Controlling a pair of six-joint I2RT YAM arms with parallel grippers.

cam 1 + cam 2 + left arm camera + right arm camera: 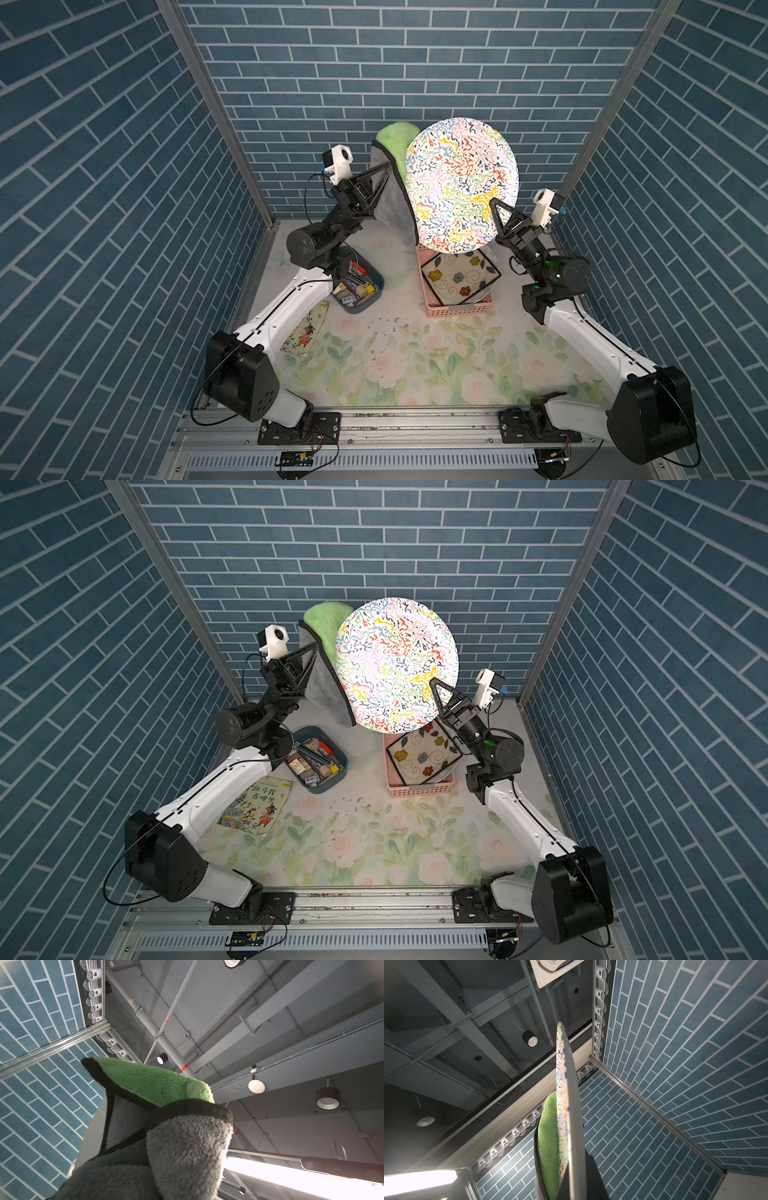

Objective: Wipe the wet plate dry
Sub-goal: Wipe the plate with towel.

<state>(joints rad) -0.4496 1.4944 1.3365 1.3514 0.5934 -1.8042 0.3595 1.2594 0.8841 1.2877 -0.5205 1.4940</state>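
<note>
**Plate** (461,185) (397,665): round, covered in multicoloured squiggles, held upright in the air above the back of the table, over the pink basket. The right wrist view shows it edge-on (572,1105).

**Right gripper** (496,205) (434,683): closed narrowly on the plate's lower right rim, carrying it from below.

**Cloth** (392,199) (324,679): grey on one face, green on the other, with black trim. It hangs just left of the plate, and in both top views the plate's rim overlaps it. In the right wrist view the green face (549,1147) appears to lie against the patterned surface. In the left wrist view the cloth (176,1147) fills the foreground.

**Left gripper** (384,168) (313,646): raised, jaws clamped tight on the grey side of the cloth.

**Pink basket** (459,309): on the table below the plate, holding a flowered plate (457,276) that leans inside it.

**Blue bin** (365,305): left of the basket, filled with small items.

**Picture book** (257,806): flat on the table, near the left arm.

**Table** (415,365): floral covering, with scattered crumbs near the middle.
</note>
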